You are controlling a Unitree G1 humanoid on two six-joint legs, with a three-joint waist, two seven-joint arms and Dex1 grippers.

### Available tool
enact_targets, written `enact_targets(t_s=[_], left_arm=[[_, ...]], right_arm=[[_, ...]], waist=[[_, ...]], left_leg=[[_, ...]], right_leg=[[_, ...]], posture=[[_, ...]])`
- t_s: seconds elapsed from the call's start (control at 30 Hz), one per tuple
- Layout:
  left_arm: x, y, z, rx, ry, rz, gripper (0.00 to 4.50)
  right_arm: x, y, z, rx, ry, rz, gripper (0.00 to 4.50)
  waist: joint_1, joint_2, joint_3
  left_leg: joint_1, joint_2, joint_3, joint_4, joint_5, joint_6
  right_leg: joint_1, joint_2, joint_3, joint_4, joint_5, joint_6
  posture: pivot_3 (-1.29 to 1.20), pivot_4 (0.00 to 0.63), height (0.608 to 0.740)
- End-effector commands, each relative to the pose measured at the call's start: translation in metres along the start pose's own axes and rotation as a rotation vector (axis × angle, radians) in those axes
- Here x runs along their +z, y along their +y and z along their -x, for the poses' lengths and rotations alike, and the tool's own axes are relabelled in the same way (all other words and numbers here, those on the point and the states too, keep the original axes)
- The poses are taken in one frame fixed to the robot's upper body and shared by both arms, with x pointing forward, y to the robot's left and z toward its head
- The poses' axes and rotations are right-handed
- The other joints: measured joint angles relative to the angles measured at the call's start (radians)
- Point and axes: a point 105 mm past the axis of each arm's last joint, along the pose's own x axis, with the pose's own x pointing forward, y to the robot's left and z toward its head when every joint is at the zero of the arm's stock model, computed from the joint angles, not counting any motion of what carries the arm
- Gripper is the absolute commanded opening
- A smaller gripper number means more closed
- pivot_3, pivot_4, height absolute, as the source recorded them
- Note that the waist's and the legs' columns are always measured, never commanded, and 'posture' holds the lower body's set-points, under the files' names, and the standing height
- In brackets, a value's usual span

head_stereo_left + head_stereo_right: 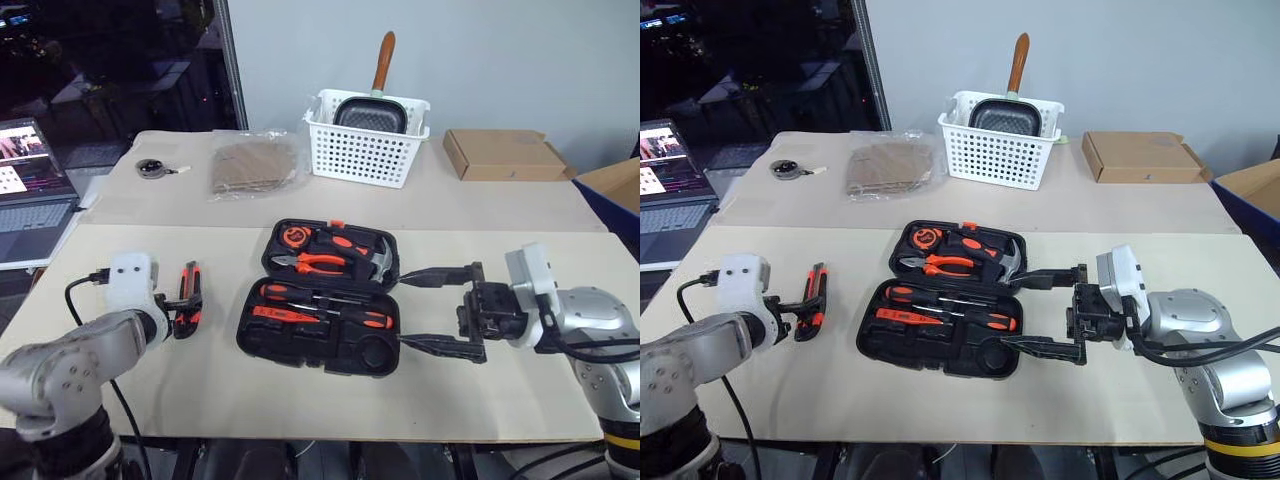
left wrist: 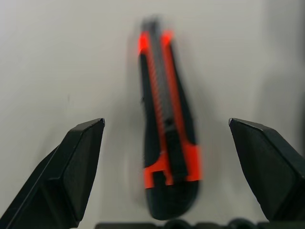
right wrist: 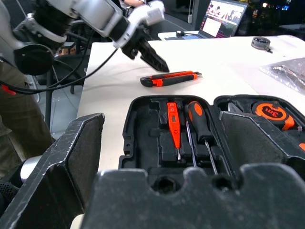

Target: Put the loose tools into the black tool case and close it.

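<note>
The black tool case [image 1: 322,298] lies open at the middle of the table [image 1: 300,390], both halves flat. Its near half already seats the tester screwdriver [image 3: 174,128] and the long screwdrivers [image 3: 199,129]. The utility knife [image 1: 188,295] lies loose on the table at about 9 o'clock from the case, well apart from it.

The left gripper [image 1: 178,312] hangs just over the knife's near end, jaws spread fully and holding nothing; in its wrist view the knife [image 2: 167,143] runs lengthwise between the 2 fingers [image 2: 71,167]. The right gripper [image 1: 440,312] sits at 3 o'clock of the case, jaws wide, empty, pointing at the case's edge.

Risks, as I judge them: the knife is low and smooth, so a closure set too high could slip off it or skate it further from the case. The right gripper's lower finger [image 1: 435,345] is well above the case, so a small drift would not nudge the shell or unseat the tools.
</note>
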Motion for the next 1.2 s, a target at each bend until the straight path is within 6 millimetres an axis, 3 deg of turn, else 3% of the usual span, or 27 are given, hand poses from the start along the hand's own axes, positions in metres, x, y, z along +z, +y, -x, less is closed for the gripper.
enact_targets(t_s=[0.03, 0.1, 0.17, 0.27, 0.33, 0.43, 0.5, 0.57, 0.67, 0.83, 0.9, 1.03, 1.2], left_arm=[[0.0, 0.002, -0.01, 0.012, 0.053, -0.011, 4.24], [-0.003, 0.004, -0.012, 0.014, 0.076, -0.007, 3.76], [-0.002, 0.005, -0.012, 0.001, 0.07, 0.009, 2.93], [0.013, 0.004, -0.004, -0.037, -0.003, 0.033, 1.91], [0.026, 0.002, 0.005, -0.068, -0.076, 0.005, 1.91], [0.056, -0.032, 0.043, -0.379, -0.263, -0.193, 1.91], [0.049, -0.059, 0.064, -0.557, -0.262, -0.483, 1.91], [0.039, -0.076, 0.07, -0.686, -0.253, -0.713, 1.91], [0.021, -0.091, 0.068, -0.89, -0.218, -1.004, 1.91], [0.011, -0.095, 0.041, -1.044, -0.15, -1.336, 1.91], [0.009, -0.101, 0.036, -1.102, -0.131, -1.395, 1.91], [0.008, -0.112, 0.023, -1.132, -0.107, -1.442, 1.91], [-0.007, -0.125, 0.03, -1.237, -0.044, -1.427, 1.91]], right_arm=[[0.011, 0.004, -0.002, 0.003, -0.018, 0.062, 4.5], [0.012, 0.005, -0.003, 0.0, -0.019, 0.065, 4.5], [0.012, 0.006, -0.002, -0.005, -0.018, 0.065, 4.5], [0.011, 0.007, -0.002, -0.02, -0.017, 0.065, 4.5], [0.011, 0.008, -0.002, -0.03, -0.019, 0.062, 4.5], [0.008, 0.008, 0.001, -0.06, -0.015, 0.054, 4.5], [0.006, 0.008, 0.004, -0.082, -0.01, 0.046, 4.5], [0.004, 0.008, 0.005, -0.099, -0.003, 0.04, 4.5], [-0.001, 0.01, 0.009, -0.124, 0.012, 0.026, 4.5], [-0.006, 0.018, 0.015, -0.145, 0.049, 0.011, 4.5], [-0.006, 0.023, 0.018, -0.154, 0.062, 0.006, 4.5], [-0.011, 0.035, 0.027, -0.146, 0.118, -0.016, 4.5], [-0.015, 0.039, 0.041, -0.142, 0.174, -0.011, 4.5]], waist=[[0.003, 0.0, 0.0], [0.003, 0.0, 0.0], [0.004, 0.0, 0.0], [0.006, 0.0, 0.0], [0.006, 0.0, 0.0], [0.004, -0.003, 0.002], [0.001, -0.004, 0.002], [0.001, 0.002, 0.0], [0.01, 0.007, -0.001], [0.01, 0.005, 0.001], [0.01, 0.005, 0.001], [0.007, 0.004, 0.001], [0.003, 0.004, 0.001]], left_leg=[[-0.001, 0.0, 0.0, 0.0, 0.0, 0.0], [-0.001, 0.0, 0.0, 0.0, 0.0, -0.001], [0.0, 0.0, 0.0, 0.0, 0.0, -0.001], [0.0, 0.0, 0.0, 0.0, 0.001, -0.002], [-0.001, 0.0, 0.0, 0.0, 0.001, -0.002], [-0.003, 0.0, 0.0, 0.0, 0.001, -0.002], [-0.005, 0.0, -0.002, -0.001, 0.002, -0.004], [-0.004, 0.0, -0.001, -0.003, 0.002, -0.006], [-0.003, -0.001, 0.001, -0.005, 0.001, -0.005], [-0.004, 0.0, 0.001, -0.003, 0.002, -0.003], [-0.006, 0.0, 0.002, -0.001, 0.003, -0.002], [-0.008, -0.001, 0.004, 0.0, 0.001, 0.002], [-0.012, 0.0, 0.003, 0.003, -0.002, 0.006]], right_leg=[[-0.001, 0.0, 0.0, 0.0, 0.0, 0.0], [-0.001, -0.001, 0.0, 0.0, 0.0, -0.001], [-0.001, -0.002, 0.001, 0.001, 0.0, -0.001], [-0.001, -0.009, 0.0, 0.001, 0.001, -0.001], [-0.001, -0.01, -0.001, 0.001, 0.001, -0.002], [-0.003, -0.01, -0.001, 0.0, 0.001, -0.002], [-0.006, -0.01, -0.001, 0.0, 0.0, -0.004], [-0.006, -0.013, -0.001, -0.001, -0.001, -0.006], [-0.004, -0.016, -0.001, -0.003, -0.002, -0.006], [-0.004, -0.011, -0.004, -0.002, -0.007, -0.014], [-0.004, 0.0, -0.004, -0.003, -0.003, -0.006], [-0.004, 0.001, -0.003, -0.004, -0.002, 0.0], [-0.006, 0.002, -0.003, -0.004, -0.003, 0.001]], posture=[[0.0, 0.15, 0.74], [0.0, 0.15, 0.74], [0.0, 0.15, 0.74], [0.0, 0.15, 0.74], [0.0, 0.15, 0.74], [0.0, 0.15, 0.74], [0.0, 0.15, 0.74], [0.0, 0.15, 0.74], [0.0, 0.15, 0.74], [0.0, 0.15, 0.74], [0.0, 0.15, 0.74], [0.0, 0.15, 0.74], [0.0, 0.15, 0.74]])
